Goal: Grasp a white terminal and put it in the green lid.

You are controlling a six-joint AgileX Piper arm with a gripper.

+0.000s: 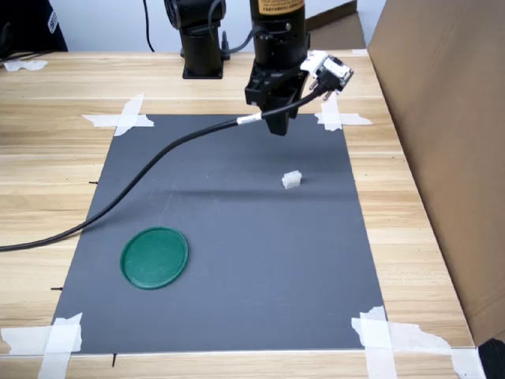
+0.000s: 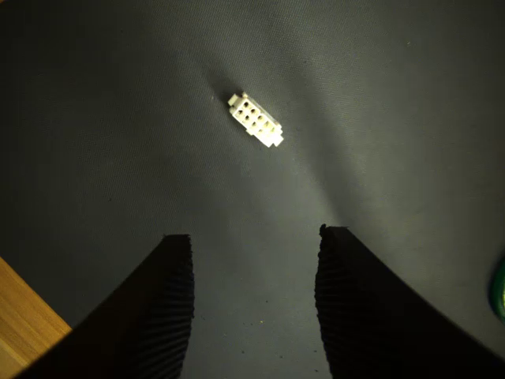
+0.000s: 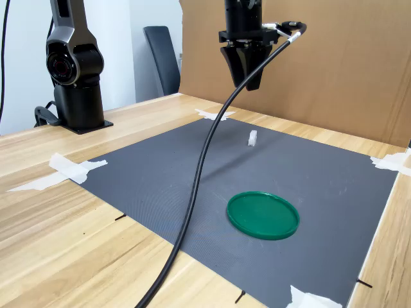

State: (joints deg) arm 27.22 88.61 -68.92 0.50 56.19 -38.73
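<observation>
Gripper [image 2: 254,304] hangs above the mat, fingers apart, nothing held. White terminal [image 2: 255,120] lies alone on the grey mat [image 1: 237,205], well apart from the green lid [image 1: 155,257]. Likely light, rigid, slick plastic; best pinched across its long flat sides.

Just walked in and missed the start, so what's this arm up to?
The gripper hangs open above the grey mat, holding nothing. The white terminal lies on the mat below it, untouched; the wrist view shows it ahead of the spread fingers. The green lid sits empty nearer the mat's front edge in the first exterior view. The pick-up hasn't happened yet.
</observation>
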